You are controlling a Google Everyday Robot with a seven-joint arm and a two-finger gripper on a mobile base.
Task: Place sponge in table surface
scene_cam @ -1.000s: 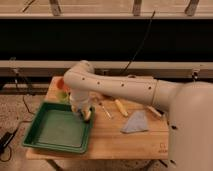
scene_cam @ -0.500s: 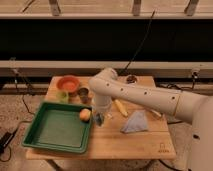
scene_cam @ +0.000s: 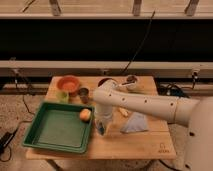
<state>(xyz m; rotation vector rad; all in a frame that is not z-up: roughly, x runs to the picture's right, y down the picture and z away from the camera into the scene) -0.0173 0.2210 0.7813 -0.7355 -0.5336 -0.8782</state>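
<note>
A: Sponge [scene_cam: 101,128] status? Loc req'd.

B: No sponge seen. Teal patch is the tip of the gripper [scene_cam: 102,126] itself, just right of the green tray [scene_cam: 35,137] rim, over or on the table surface [scene_cam: 125,145]. Whether it's touching the wood or a bit above, cannot tell.

A: Gripper state?

B: Cannot tell. It points straight down at the near-centre of the table; no sponge shows at its tip, so it's prob. empty, but that's judgement, not seen.

A: Key relation for next move?

B: No sponge is seen below the gripper. Bare wood lies under and to the right; tray edge lies close on the left. Judgement: lower vert., keep clear of the tray rim. Sponge long axis: cannot tell.

A: Neighbours, near to far?

B: Orange ball [scene_cam: 85,114] in the tray's far-right corner, near the gripper. Blue-grey cloth [scene_cam: 135,123] to the right, apart from the gripper. Pale yellow item [scene_cam: 123,112] beside the arm [scene_cam: 145,102]. Far edge: orange bowl [scene_cam: 68,83], small green cup [scene_cam: 62,96], dark can [scene_cam: 84,93], white bowl w/ dark contents [scene_cam: 131,80].

A: Hidden / unclear?

B: Arm covers part of the table centre. Sponge not seen.
</note>
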